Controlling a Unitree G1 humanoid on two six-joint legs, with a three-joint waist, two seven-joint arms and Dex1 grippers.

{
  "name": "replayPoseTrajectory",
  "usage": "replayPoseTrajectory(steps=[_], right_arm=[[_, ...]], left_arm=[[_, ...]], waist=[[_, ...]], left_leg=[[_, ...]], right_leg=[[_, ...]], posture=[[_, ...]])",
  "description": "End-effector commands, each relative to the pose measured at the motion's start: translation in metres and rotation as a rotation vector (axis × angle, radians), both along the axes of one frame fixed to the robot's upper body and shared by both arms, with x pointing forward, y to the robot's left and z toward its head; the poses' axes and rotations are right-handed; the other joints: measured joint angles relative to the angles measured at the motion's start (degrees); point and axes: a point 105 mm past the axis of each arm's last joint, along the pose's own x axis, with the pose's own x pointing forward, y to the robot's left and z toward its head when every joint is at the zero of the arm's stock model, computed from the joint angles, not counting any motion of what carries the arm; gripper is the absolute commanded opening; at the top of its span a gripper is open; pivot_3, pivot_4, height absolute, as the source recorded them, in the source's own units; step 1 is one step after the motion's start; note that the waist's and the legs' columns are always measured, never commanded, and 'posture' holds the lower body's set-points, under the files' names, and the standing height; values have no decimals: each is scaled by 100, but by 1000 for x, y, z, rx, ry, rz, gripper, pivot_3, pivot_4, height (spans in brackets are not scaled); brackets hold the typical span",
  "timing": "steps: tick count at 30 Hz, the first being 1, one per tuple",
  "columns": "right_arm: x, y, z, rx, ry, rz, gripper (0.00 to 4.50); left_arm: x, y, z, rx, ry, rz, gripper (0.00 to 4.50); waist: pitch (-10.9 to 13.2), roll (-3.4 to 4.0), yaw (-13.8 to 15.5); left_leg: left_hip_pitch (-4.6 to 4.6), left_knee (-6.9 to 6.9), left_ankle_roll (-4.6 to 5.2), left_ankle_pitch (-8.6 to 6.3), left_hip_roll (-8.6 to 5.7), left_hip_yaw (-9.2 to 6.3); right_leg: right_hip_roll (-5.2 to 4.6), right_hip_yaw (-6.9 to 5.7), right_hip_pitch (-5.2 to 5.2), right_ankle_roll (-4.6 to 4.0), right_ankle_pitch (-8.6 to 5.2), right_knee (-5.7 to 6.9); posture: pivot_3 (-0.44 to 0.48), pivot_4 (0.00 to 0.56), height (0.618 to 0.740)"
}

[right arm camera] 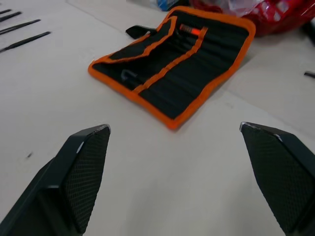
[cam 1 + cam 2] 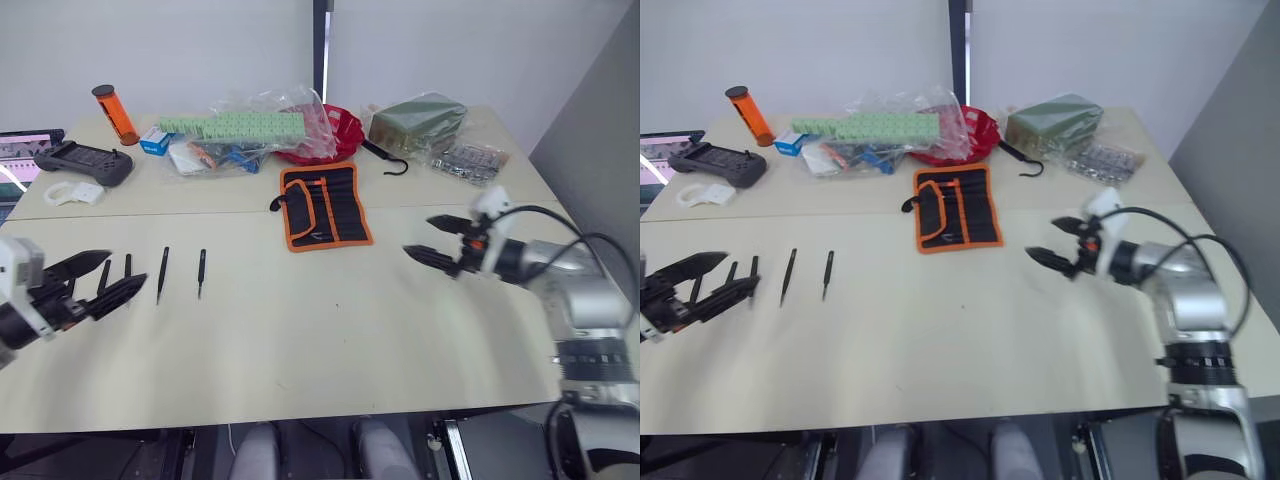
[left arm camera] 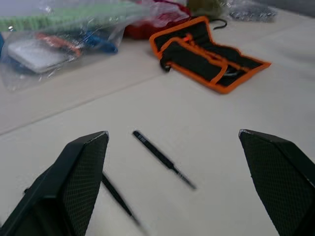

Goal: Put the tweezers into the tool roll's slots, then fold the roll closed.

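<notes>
Two black two-fingered grippers hover over the pale table, both spread wide and holding nothing. The left gripper (image 2: 95, 280) sits low at the robot's left, right at the row of slim black pointed tweezers (image 2: 162, 273); five lie side by side on the bare tabletop (image 2: 330, 360), the three leftmost ones half hidden behind its fingers.

The right gripper (image 2: 440, 243) hangs just beside the black fabric tool roll with orange edge binding (image 2: 325, 207), which lies open and flat near the table's middle, well apart from the tweezers. Its narrow stitched slots (image 1: 194, 71) run across the inner face.

For the pick, the left fingers should probably straddle one tweezer across its width and close near the middle, so it neither pivots nor drags its neighbour. The right gripper could pin the roll's edge while a tip is fed in.

Beyond the roll sit crinkled plastic bags (image 2: 245, 135), a red bag (image 2: 345, 130), an olive-green bag (image 2: 417, 120), a black hook (image 2: 385, 158), an orange tube (image 2: 115, 113) and a grey controller (image 2: 83, 163). None blocks the path between tweezers and roll.
</notes>
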Motion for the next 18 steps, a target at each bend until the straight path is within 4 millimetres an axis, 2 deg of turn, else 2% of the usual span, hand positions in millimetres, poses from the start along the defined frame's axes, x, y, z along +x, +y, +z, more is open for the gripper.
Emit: replayPoseTrajectory(steps=[1,4,5,8,13,18], right_arm=[[14,37,17,44,27,22,4480],[40,61,19,127,82,-39,4480],[47,68,15,103,78,-62,4480],[67,87,13,139,112,-109,4480],[78,112,1,170,190,-111,4480],[77,135,-12,251,289,-86,4480]], left_arm=[[-3,-38,8,18,-52,-59,4500],[-3,-59,5,10,-61,-68,4500],[-3,-63,1,18,-52,-73,4500],[-4,-70,-11,50,-30,-81,4500],[-3,-67,-13,71,-40,-59,4500],[-3,-67,-14,63,-38,-54,4500]], waist=[[0,0,-6],[-1,-2,0],[-1,-2,12],[-1,-2,45],[0,-2,20],[0,-2,2]], left_leg=[[0,1,0,0,-1,0],[4,5,0,0,-2,-3],[4,4,0,0,-2,-3],[2,3,0,0,-11,-9],[-2,-4,0,0,-11,-9],[-1,-6,0,0,-10,-11]], right_leg=[[-2,1,1,0,1,-1],[-1,-1,6,-1,2,1],[0,-1,5,-2,2,1],[-4,-2,6,-2,2,1],[-4,-5,-1,-3,3,3],[-3,-7,-1,-4,4,4]], posture=[[0,150,740],[0,150,740],[0,150,740],[0,150,740],[0,150,740],[0,150,740]])
